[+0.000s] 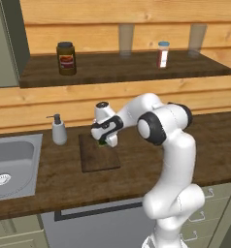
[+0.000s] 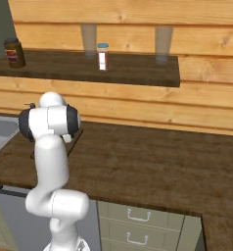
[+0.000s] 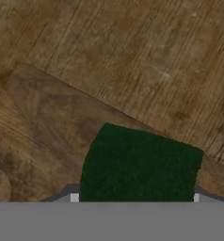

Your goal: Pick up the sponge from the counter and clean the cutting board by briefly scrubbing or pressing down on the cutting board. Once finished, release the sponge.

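The sponge [image 3: 140,164] sits directly under the gripper [image 1: 105,141], its dark green top facing up toward the hand camera as a fuzzy, matte rectangle. In the hand view its long axis runs roughly across the picture, tilted a little down to the right, and sits at a slight angle to the near edge of the cutting board [image 3: 48,127] beneath it. The yellow layer is hidden from this angle. In the left base view only a small green patch of the sponge [image 1: 102,142] peeks out below the hand.

The gripper is down over the far part of the cutting board [image 1: 99,160]. Its fingertips are lost at the bottom of the hand view, on either side of the sponge, so whether the gripper is clamped on the sponge cannot be told for sure.

The board is a dark brown wooden rectangle with rounded corners, lying flat on the table [image 1: 146,160], its long axis running away from the robot.

Left of the gripper stands a grey soap dispenser [image 1: 58,130], and further left lies the sink [image 1: 13,164]. Above and behind the gripper, a shelf [image 1: 122,70] holds a dark jar [image 1: 66,58] and a small bottle [image 1: 162,54].
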